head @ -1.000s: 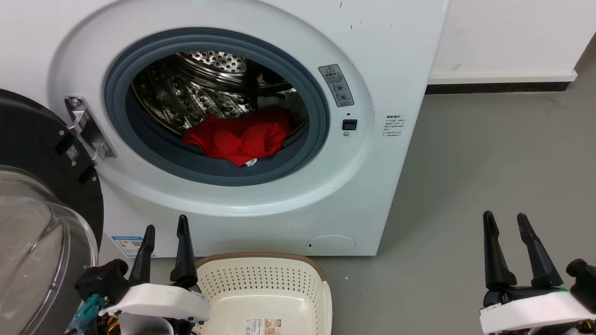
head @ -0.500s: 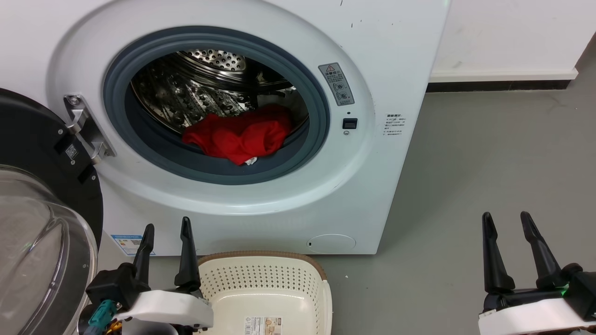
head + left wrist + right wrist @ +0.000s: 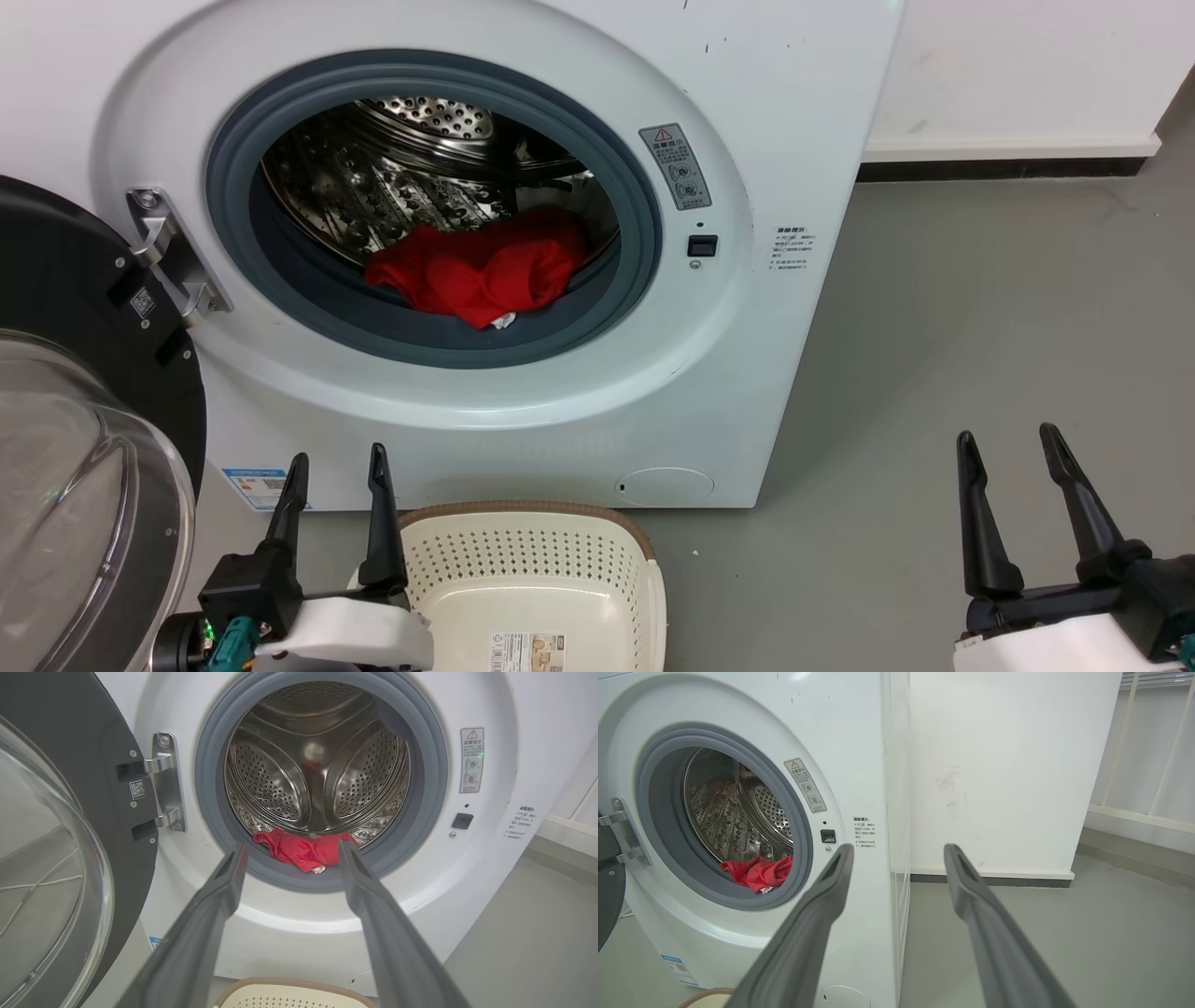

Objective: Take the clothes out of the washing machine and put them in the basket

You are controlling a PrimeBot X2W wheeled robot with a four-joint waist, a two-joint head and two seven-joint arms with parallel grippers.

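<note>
The white washing machine (image 3: 794,112) stands with its porthole open. Red clothes (image 3: 476,266) lie bunched at the front bottom of the steel drum, partly over the grey rubber ring, with a bit of white trim showing. On the floor in front of the machine sits the cream basket (image 3: 532,579), with only a paper label inside. My left gripper (image 3: 338,465) hangs open at the basket's left rim; in the left wrist view the left gripper (image 3: 290,845) points at the clothes (image 3: 306,849). My right gripper (image 3: 1006,441) is open over bare floor to the right, holding nothing.
The black-framed glass door (image 3: 75,448) is swung wide open at the left, close beside my left arm. Grey floor (image 3: 980,308) spreads to the right of the machine, ending at a white wall (image 3: 1018,65) with a dark skirting.
Both grippers have stayed at about the same height. The left one has edged right toward the basket rim. The clothes and basket stay where they were.
</note>
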